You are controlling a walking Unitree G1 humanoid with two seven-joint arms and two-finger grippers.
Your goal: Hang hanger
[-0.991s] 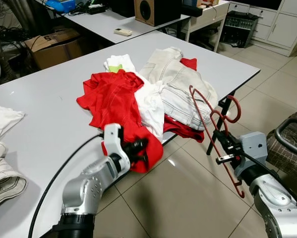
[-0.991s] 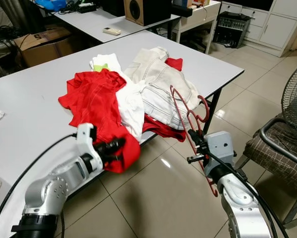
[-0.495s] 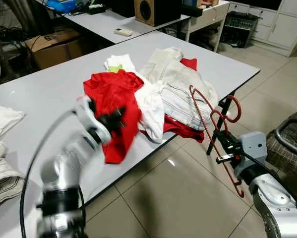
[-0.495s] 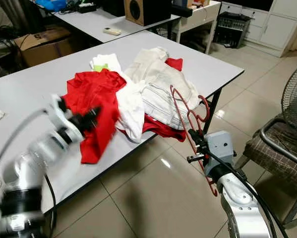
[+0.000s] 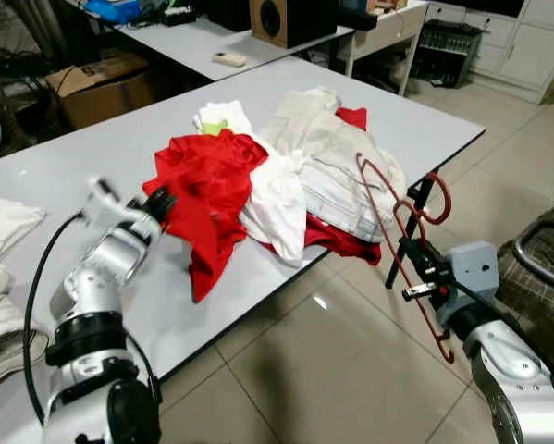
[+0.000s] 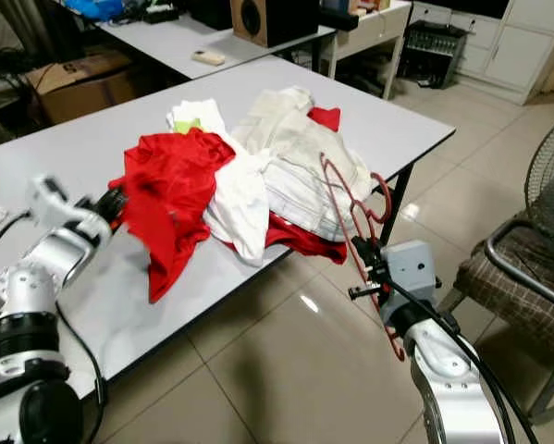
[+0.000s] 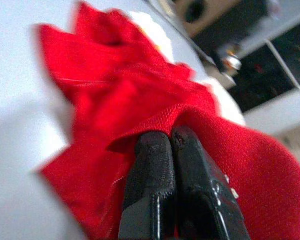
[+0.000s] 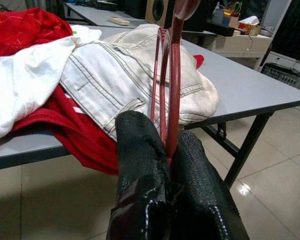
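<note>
Left eye view has the big grey table [image 5: 92, 166] first, with a heap of clothes on it. On top of the heap lie pale jeans [image 5: 337, 171] and a white top [image 5: 278, 199], with the red shirt [image 5: 207, 190] spread at the near side and one end drooping toward the table edge.

The left gripper [image 7: 167, 137] has its fingers pinched tight on a fold of the red shirt, up over the table. The right gripper [image 8: 167, 150] is squeezed shut on the red hanger [image 5: 397, 240], which stands tall in the air off the table's front edge, hook end up, well apart from the shirt.

Trouble could come a few ways, I think. The pinch on the shirt is only a small fold, so it might slip out. The shirt touches the white top, so a pull might drag that along or tip clothes onto the floor. The thin hanger could also twist in the fingers or snag the jeans.
</note>
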